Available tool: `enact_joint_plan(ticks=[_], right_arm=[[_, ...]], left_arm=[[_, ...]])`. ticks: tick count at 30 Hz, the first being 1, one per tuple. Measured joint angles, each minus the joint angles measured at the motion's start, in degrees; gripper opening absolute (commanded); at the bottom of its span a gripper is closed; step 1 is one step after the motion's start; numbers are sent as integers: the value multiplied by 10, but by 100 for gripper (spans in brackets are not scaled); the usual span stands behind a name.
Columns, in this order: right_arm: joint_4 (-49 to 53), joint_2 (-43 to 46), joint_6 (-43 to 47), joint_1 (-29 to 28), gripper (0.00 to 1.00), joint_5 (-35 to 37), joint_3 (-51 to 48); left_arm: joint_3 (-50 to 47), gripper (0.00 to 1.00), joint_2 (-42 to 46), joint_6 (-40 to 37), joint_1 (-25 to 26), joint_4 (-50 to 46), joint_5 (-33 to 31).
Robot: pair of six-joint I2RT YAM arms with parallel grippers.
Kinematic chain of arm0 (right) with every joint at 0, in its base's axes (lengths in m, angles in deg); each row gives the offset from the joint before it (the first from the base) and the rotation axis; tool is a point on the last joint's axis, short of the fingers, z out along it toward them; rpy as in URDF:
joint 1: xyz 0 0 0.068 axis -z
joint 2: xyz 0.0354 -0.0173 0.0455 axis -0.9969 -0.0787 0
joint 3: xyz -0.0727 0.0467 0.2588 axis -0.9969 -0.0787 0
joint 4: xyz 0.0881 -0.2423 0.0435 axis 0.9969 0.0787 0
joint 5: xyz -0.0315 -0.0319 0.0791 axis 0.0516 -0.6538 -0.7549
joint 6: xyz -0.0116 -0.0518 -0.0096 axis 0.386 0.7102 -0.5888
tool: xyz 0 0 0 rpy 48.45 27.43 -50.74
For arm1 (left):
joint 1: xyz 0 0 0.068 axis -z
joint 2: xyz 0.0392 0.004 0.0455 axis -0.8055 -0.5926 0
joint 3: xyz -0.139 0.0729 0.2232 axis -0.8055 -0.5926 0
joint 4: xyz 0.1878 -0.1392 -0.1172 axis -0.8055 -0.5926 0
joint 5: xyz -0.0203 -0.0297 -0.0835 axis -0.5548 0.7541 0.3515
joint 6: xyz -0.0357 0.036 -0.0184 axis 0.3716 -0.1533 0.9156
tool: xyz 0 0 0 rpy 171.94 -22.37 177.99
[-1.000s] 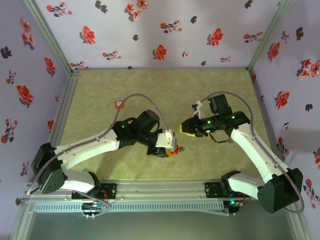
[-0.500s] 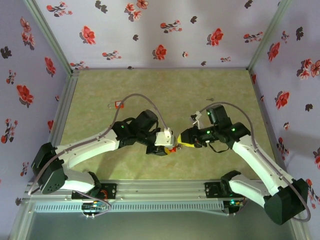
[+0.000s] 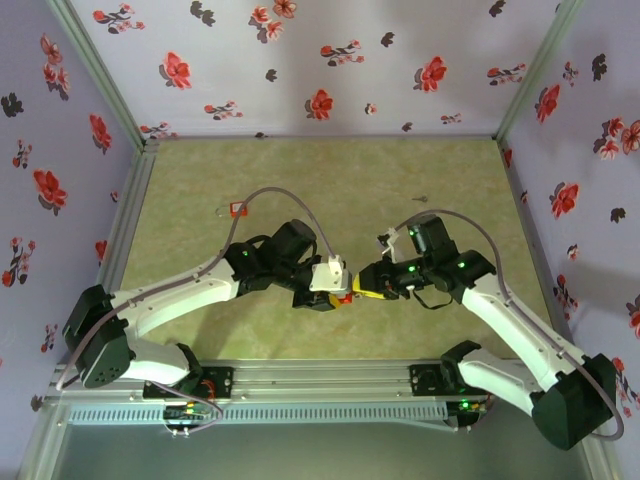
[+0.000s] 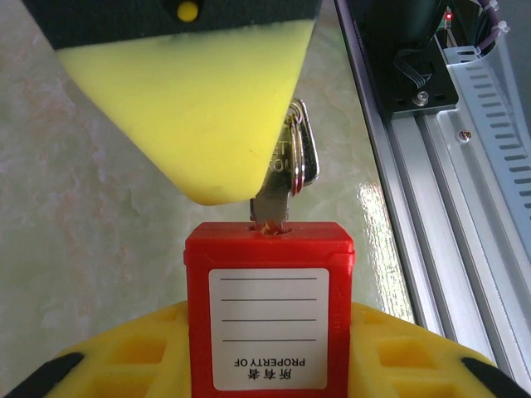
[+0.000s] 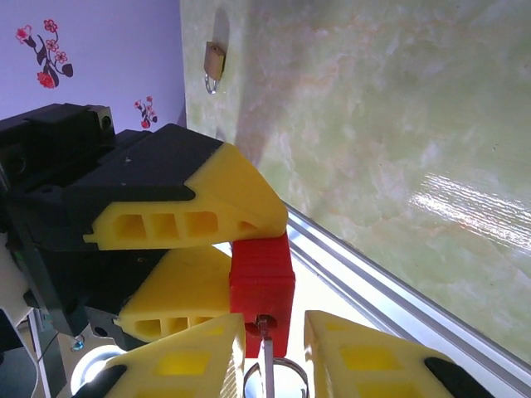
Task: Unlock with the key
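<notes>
A red padlock (image 3: 344,298) with a white label (image 4: 270,315) is held off the table, with my left gripper (image 3: 336,290) shut on its body. Its yellow fingers (image 5: 182,217) clamp the lock from both sides. A silver key (image 4: 280,192) on a ring has its tip in the keyhole on the lock's end face. My right gripper (image 3: 362,285) is closing on the key's head, and the key's blade (image 5: 267,358) runs between the two fingertips (image 5: 199,356). The lock's shackle is hidden behind the left gripper.
A second small padlock (image 3: 236,209) lies on the green mat at the far left. A small loose key (image 3: 422,199) lies at the back right. The aluminium rail (image 4: 465,207) runs along the table's near edge, just beside the two grippers.
My right gripper has moved nearer, up to the left gripper, bringing the key's tip into the red padlock's keyhole. The left arm has barely moved.
</notes>
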Motion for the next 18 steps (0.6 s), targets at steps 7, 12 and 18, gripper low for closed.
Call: enact_joint_plan(ticks=[7,12,18], right_arm=[[0,3,-7,0,4,1,-5],[-13,8,-19,-2,0,2,-19],[-65,7,-56,-17,0,9,-45]], left_arm=[[0,0,-11,0,-2,0,-2],[0,0,-15,0,-2,-3,-2],[-8,0,-15,4,-4,-7,-4]])
